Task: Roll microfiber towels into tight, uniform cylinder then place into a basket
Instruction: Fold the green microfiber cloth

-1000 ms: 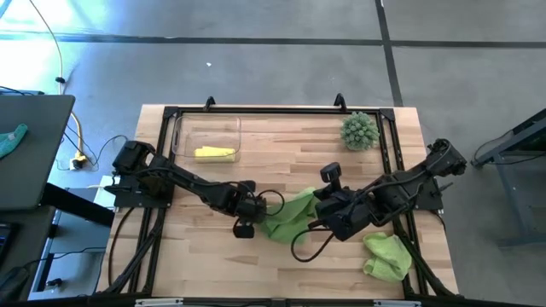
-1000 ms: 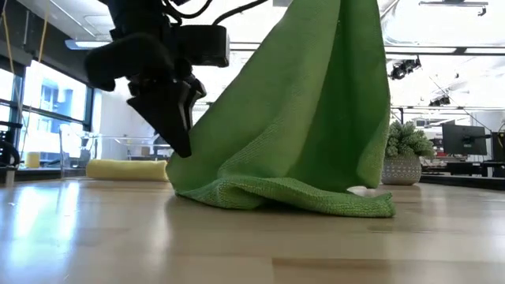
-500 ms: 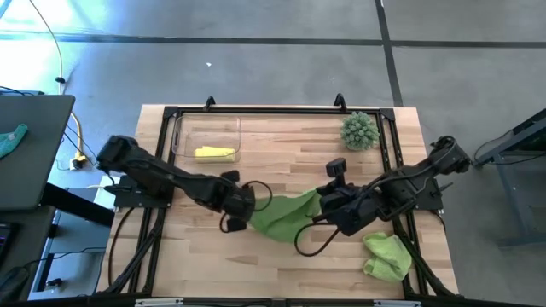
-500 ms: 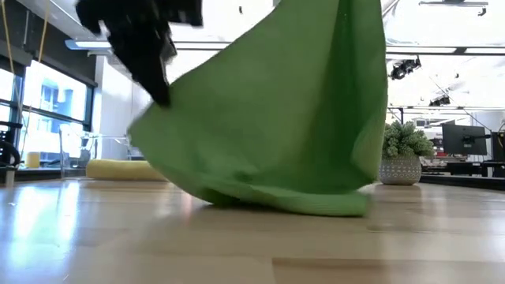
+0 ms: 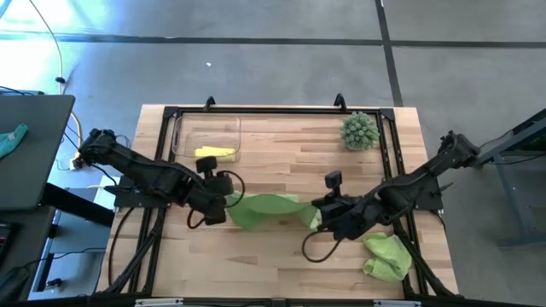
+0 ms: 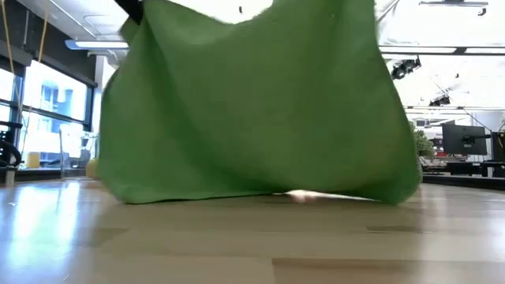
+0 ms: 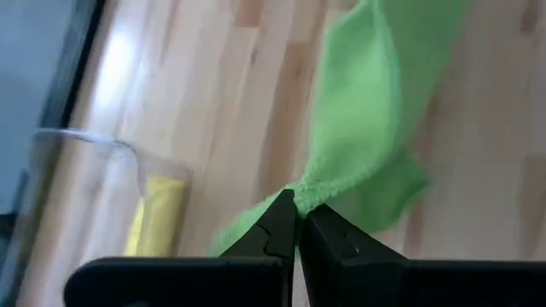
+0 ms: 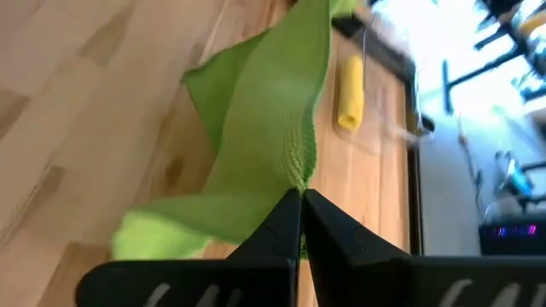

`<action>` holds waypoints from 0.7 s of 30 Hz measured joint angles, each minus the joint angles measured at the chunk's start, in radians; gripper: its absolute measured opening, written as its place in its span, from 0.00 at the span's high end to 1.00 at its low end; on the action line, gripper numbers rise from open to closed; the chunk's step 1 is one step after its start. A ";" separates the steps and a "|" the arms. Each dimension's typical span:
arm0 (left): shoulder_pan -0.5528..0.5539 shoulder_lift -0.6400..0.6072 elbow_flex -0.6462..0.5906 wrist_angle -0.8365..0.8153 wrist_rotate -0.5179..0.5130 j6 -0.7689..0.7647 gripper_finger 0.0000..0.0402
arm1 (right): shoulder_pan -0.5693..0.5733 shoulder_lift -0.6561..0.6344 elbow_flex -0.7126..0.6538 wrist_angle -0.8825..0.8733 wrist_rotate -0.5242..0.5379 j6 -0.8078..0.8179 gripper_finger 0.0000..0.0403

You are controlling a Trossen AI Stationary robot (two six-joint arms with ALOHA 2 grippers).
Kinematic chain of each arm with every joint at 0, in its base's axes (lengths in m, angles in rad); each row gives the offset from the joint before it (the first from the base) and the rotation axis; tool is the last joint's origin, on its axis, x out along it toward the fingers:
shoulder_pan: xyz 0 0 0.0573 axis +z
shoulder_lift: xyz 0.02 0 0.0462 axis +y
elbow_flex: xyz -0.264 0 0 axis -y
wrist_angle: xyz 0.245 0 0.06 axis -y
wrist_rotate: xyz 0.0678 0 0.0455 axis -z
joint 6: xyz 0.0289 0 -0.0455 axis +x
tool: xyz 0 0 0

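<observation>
- Two pincers hold one green towel (image 5: 264, 207) stretched above mid-counter (image 5: 281, 153): left pincer (image 5: 223, 203) and right pincer (image 5: 317, 215), each clamped on a corner.
- Yellow roll (image 5: 214, 153) in basket (image 5: 183, 136).

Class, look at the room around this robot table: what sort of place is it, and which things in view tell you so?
Probably a robotics lab or workshop in an open industrial hall. Signs: the bare grey concrete floor around the wooden table, ceiling strip lights above, and a computer monitor on a bench in the background.
</observation>
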 joint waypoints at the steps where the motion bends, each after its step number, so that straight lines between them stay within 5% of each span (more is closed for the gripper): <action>1: -0.003 0.000 0.003 -0.042 -0.016 -0.003 1.00 | 0.001 -0.024 -0.050 0.082 0.017 -0.025 1.00; 9: 0.010 0.001 0.025 -0.151 -0.260 -0.027 1.00 | -0.071 -0.296 -0.443 0.601 0.065 -0.127 1.00; 13: 0.050 0.001 0.024 -0.163 -0.380 -0.024 1.00 | -0.160 -0.389 -0.591 0.718 0.063 -0.126 1.00; 21: 0.144 0.001 0.029 -0.165 -0.521 0.042 1.00 | -0.296 -0.469 -0.559 0.751 0.060 -0.284 1.00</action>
